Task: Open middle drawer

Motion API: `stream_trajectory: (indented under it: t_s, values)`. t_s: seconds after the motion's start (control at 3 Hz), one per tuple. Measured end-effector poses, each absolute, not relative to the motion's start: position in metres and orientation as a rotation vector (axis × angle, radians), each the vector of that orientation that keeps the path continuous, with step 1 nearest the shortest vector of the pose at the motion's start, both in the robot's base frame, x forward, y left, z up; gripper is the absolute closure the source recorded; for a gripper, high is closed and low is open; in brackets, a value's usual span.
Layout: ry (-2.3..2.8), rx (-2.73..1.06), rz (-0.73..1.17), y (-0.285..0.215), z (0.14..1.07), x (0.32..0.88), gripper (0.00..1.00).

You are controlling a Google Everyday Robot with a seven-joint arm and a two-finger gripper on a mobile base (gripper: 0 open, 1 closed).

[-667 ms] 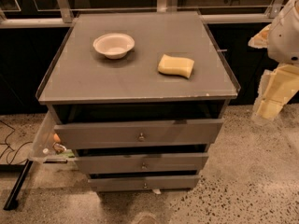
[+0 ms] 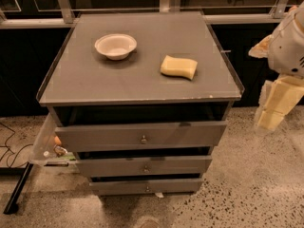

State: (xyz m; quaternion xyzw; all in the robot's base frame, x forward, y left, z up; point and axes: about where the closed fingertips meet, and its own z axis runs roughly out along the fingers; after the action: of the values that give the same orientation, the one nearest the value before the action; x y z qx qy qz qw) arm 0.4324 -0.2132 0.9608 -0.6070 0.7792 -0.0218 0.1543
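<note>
Left of the cabinet (image 2: 216,110): a clear bin (image 2: 45,144) against its side, contents too small to name. On the tabletop (image 2: 142,82): white bowl (image 2: 115,46), then yellow sponge (image 2: 178,66) to its right, apart. Below, you see the middle drawer (image 2: 114,166) between the taller top front (image 2: 95,137) and the narrow bottom front (image 2: 118,186), its knob (image 2: 146,168) centred, apparently pushed in. Far right: gripper (image 2: 275,106) beside the cabinet, not touching; it is open.
</note>
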Motion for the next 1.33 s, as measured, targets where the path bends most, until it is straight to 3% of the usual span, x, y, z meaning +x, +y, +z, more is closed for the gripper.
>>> stream_trajectory:
  t_s: [0.67, 1.33]
  values:
    - [2.113, -1.804, 0.038, -0.192, 0.884, 0.388, 0.0]
    - [1.957, -1.808, 0.256, -0.16, 0.744, 0.362, 0.0]
